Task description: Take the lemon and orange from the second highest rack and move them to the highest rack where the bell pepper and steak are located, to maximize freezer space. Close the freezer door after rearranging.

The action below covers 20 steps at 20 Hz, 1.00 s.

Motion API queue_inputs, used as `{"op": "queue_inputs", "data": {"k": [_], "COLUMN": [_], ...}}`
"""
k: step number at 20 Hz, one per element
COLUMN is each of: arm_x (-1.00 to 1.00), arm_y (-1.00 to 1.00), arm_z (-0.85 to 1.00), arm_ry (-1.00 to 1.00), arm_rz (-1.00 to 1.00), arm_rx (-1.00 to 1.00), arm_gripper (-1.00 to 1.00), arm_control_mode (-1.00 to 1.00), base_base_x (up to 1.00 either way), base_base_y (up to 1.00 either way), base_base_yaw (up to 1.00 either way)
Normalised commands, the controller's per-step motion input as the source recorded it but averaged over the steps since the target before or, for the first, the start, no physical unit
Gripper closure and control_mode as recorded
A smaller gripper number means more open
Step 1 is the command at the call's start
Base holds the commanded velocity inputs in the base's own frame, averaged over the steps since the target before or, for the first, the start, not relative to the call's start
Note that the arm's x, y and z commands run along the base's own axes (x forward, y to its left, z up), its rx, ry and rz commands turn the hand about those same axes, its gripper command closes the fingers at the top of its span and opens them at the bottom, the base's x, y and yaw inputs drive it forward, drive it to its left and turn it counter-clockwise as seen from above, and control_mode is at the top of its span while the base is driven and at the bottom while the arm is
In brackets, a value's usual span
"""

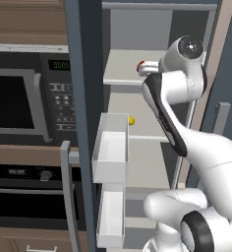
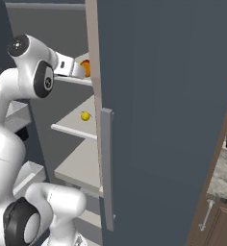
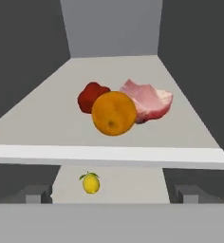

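Observation:
The freezer [image 1: 137,34] stands open, its freezer door [image 1: 86,123] swung out to the left. On the highest rack [image 3: 109,155] the orange [image 3: 114,113] lies in front of the dark red bell pepper [image 3: 91,96] and touches the pink steak [image 3: 149,100]. The orange [image 2: 86,68] also peeks out past my hand in the right base view. One rack down lies the small yellow lemon [image 3: 90,183] [image 1: 131,119] [image 2: 85,116]. My gripper [image 3: 112,193] is open and holds nothing, level with the top rack's front edge, just short of the orange.
White bins [image 1: 110,147] on the door's inner face jut out left of the racks. A black microwave [image 1: 19,98] and an oven [image 1: 29,197] stand further left. A slate-blue panel with a grey bar handle [image 2: 107,163] borders the freezer on the right.

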Motion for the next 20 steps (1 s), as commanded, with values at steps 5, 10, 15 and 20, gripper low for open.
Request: {"op": "queue_inputs", "data": {"k": [5, 10, 15, 20], "arm_x": [-0.39, -0.36, -0.11, 0.05], "arm_y": [0.1, 0.08, 0.07, 0.02], "arm_z": [-0.39, -0.37, -0.37, -0.36], "arm_ry": [0.05, 0.01, 0.0, 0.0], "arm_rz": [0.08, 0.06, 0.06, 0.02], "arm_rx": [-0.01, -0.06, -0.2, -0.23], "arm_gripper": [-1.0, -1.0, -1.0, -1.0], "arm_control_mode": [-1.0, -1.0, -1.0, -1.0], "base_base_x": [0.0, 0.0, 0.0, 0.0], "base_base_y": [0.0, 0.0, 0.0, 0.0], "base_base_yaw": [0.0, 0.0, 0.0, 0.0]}}
